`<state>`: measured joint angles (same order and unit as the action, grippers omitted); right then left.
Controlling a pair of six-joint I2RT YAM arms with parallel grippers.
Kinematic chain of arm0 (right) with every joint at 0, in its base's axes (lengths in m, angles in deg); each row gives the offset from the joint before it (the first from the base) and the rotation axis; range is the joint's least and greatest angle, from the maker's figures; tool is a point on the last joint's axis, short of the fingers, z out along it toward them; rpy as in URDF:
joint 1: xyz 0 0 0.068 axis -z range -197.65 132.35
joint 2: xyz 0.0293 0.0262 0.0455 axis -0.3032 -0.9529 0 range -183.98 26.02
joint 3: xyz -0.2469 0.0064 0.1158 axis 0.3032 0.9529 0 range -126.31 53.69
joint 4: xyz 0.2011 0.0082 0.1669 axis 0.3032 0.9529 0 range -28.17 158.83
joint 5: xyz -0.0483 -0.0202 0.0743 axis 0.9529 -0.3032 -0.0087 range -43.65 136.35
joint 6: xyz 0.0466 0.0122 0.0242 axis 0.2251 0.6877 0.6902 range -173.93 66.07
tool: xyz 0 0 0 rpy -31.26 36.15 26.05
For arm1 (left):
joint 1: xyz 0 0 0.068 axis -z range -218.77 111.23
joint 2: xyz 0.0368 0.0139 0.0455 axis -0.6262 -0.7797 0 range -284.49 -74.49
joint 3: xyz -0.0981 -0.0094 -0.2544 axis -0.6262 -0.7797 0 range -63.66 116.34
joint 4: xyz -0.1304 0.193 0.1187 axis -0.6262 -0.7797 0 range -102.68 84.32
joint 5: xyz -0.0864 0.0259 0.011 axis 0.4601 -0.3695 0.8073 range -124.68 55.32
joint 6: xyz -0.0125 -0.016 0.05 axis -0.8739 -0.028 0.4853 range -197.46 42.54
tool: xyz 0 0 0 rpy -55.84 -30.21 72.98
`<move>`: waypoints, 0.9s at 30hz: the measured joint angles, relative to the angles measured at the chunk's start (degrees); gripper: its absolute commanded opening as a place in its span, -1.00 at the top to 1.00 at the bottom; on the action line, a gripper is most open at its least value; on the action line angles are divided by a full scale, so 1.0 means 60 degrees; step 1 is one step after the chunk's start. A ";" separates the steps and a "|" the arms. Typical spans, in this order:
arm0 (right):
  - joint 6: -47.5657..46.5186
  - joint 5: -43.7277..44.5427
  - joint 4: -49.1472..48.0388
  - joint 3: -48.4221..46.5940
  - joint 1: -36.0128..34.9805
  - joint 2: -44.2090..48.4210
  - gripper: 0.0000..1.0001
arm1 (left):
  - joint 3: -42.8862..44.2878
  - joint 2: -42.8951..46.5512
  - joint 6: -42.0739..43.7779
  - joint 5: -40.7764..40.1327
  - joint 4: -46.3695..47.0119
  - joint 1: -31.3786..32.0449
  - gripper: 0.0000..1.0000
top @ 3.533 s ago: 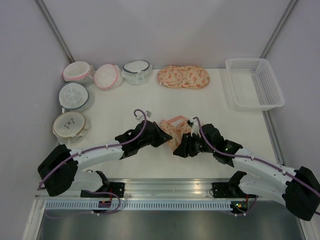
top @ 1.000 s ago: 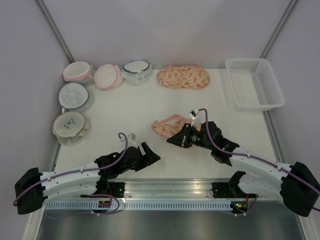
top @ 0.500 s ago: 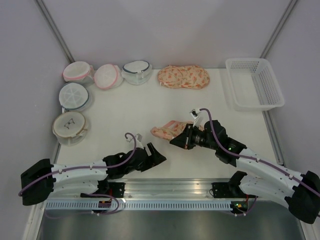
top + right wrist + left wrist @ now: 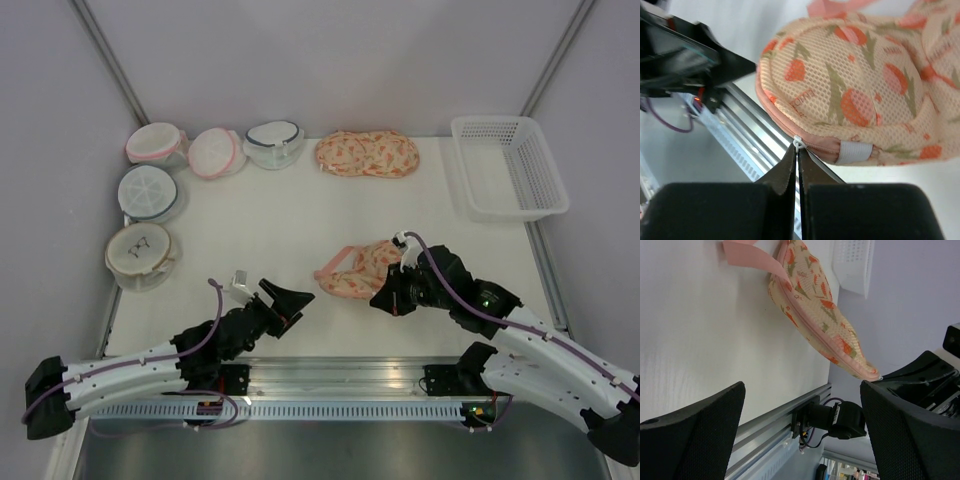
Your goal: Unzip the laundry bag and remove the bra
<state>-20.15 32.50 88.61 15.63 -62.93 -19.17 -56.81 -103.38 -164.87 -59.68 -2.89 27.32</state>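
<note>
The peach, orange-printed laundry bag [image 4: 362,266] is held up over mid-table, its pink loop [image 4: 334,268] pointing left. My right gripper [image 4: 383,296] is at the bag's near right end, shut on the small white zipper pull [image 4: 797,142] where the pink zip seam ends. The bag's mesh lobe [image 4: 855,85] fills the right wrist view above the fingertips [image 4: 790,165]. My left gripper [image 4: 296,297] hovers open near the table's front edge, left of the bag, with nothing between its fingers [image 4: 715,415]. From there the bag [image 4: 815,295] shows edge-on. The bra is out of view.
A look-alike printed bag [image 4: 367,153] lies at the back centre. Several round mesh bags stand along the back left and left edge [image 4: 215,152] [image 4: 150,190] [image 4: 140,252]. A white basket [image 4: 510,165] sits at the back right. The metal rail [image 4: 330,375] runs along the front.
The left arm drew back toward the front edge and its jaws opened wider. The right gripper moved slightly right and up with the zipper pull, and the bag shifted right with it.
</note>
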 measured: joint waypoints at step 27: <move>0.3362 0.5064 0.2794 0.0761 -0.1599 0.1067 -0.32 | 0.5217 -0.3719 0.3293 -0.1290 -0.2575 0.0000 -0.99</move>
<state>0.03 62.88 105.38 20.20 -72.52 -12.77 -25.51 -125.69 -145.11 -67.42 -18.34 27.32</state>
